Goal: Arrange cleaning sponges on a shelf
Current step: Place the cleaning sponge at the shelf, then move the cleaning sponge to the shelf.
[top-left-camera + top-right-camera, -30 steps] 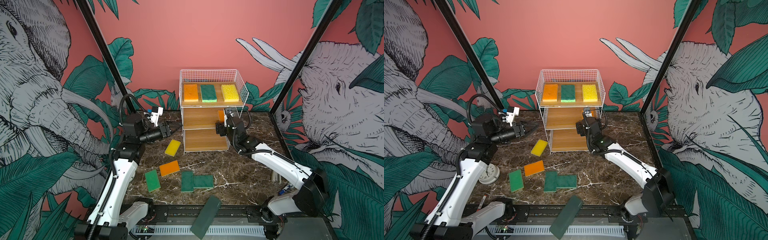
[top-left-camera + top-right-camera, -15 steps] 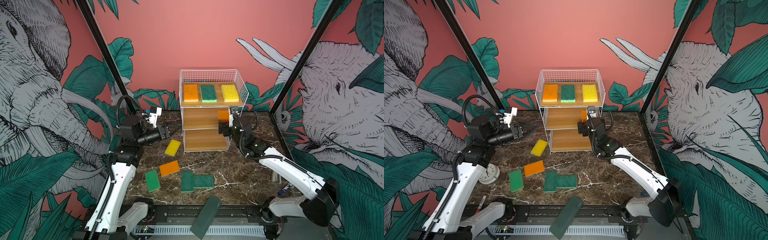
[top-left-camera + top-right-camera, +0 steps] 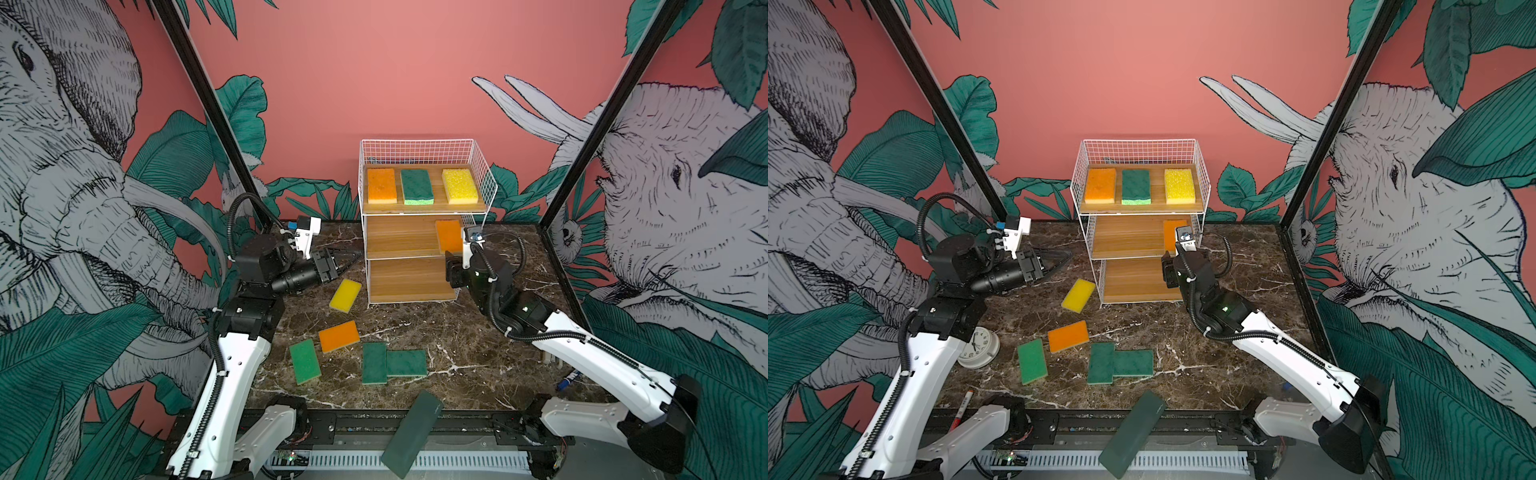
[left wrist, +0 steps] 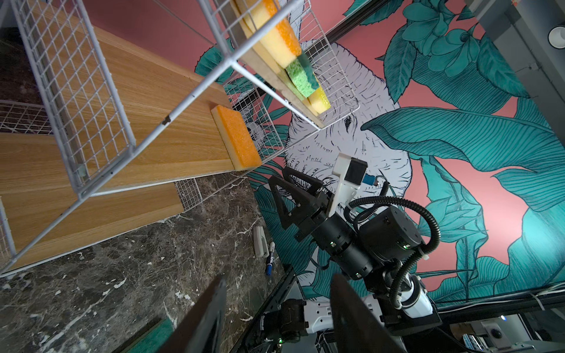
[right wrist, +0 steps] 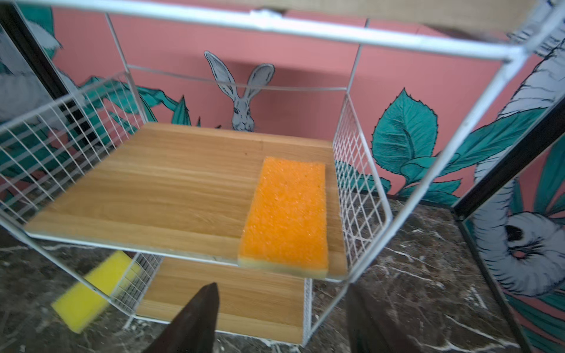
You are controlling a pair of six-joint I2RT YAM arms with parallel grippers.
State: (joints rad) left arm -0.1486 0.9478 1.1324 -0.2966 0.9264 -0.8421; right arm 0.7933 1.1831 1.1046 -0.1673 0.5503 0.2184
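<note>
The shelf (image 3: 419,208) stands at the back in both top views. Its top board holds orange (image 3: 381,185), green (image 3: 416,186) and yellow (image 3: 459,185) sponges. Another orange sponge (image 5: 286,214) lies flat at the right end of the middle board. On the table lie a yellow sponge (image 3: 345,295), an orange one (image 3: 338,336) and three green ones (image 3: 304,360). My right gripper (image 5: 281,293) is open and empty, just in front of the shelf's right corner. My left gripper (image 3: 347,259) hovers open and empty left of the shelf, above the yellow sponge.
A long dark green slab (image 3: 411,440) leans over the table's front edge. A white clock (image 3: 978,347) and a marker (image 3: 961,411) lie by the left arm's base. Black frame posts and wall panels close in both sides.
My right gripper has drawn back from the middle board, its jaws narrower now, and the orange sponge stays there. The left gripper has drifted slightly away from the shelf.
</note>
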